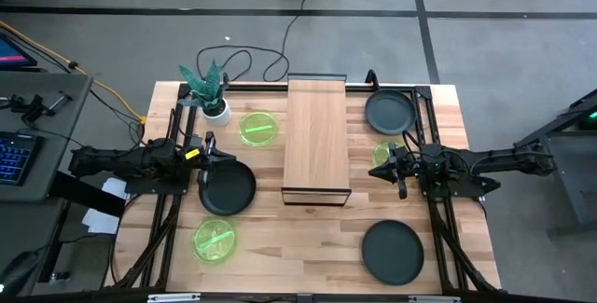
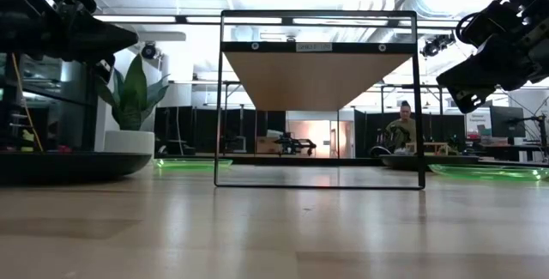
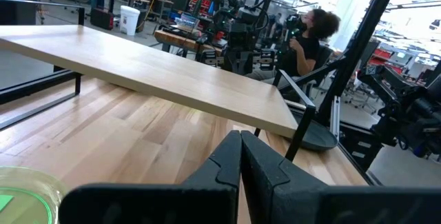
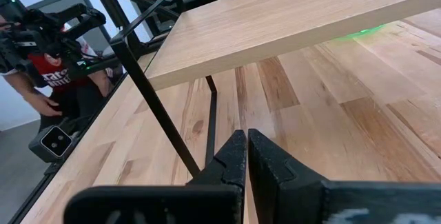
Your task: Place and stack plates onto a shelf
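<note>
Midway across the wooden table (image 1: 308, 247), the shelf (image 1: 317, 135) is standing as a long light-wood board on a thin black frame, its long axis running from the far edge toward the near edge. Three dark grey plates (image 1: 227, 189) and three translucent green plates (image 1: 258, 128) are lying flat on the tabletop around it, none on the board. Left gripper (image 1: 209, 154) is hovering beside the potted plant (image 1: 209, 89), fingers pressed together. Right gripper (image 1: 399, 171) is hanging near the right edge, fingers likewise closed on nothing.

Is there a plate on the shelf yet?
No, in the high view the shelf top is bare, and every plate sits on the table around it.
</note>
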